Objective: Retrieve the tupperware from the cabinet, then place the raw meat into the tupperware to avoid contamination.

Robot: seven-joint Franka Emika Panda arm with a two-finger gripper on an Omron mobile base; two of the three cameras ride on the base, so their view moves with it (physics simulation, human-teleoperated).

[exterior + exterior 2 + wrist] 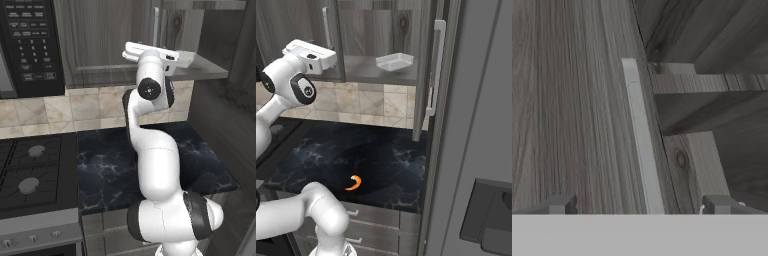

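Note:
The tupperware (394,61), a shallow whitish container, sits on the lower shelf of the cabinet (373,25), behind the open right-hand door (426,75). On the dark counter below lies the raw meat (354,183), a small orange crescent. My white hand (310,54) is raised in front of the cabinet's closed left door (100,40). In the hand view my gripper (640,205) is open, its fingertips (559,204) wide apart on either side of that door's silver bar handle (639,140), holding nothing.
A black microwave (32,45) hangs left of the cabinet, above the stove (30,170). The dark marble counter (115,170) lies under the cabinet, with drawers (376,217) below it. A tall grey panel (476,100) stands close on the right.

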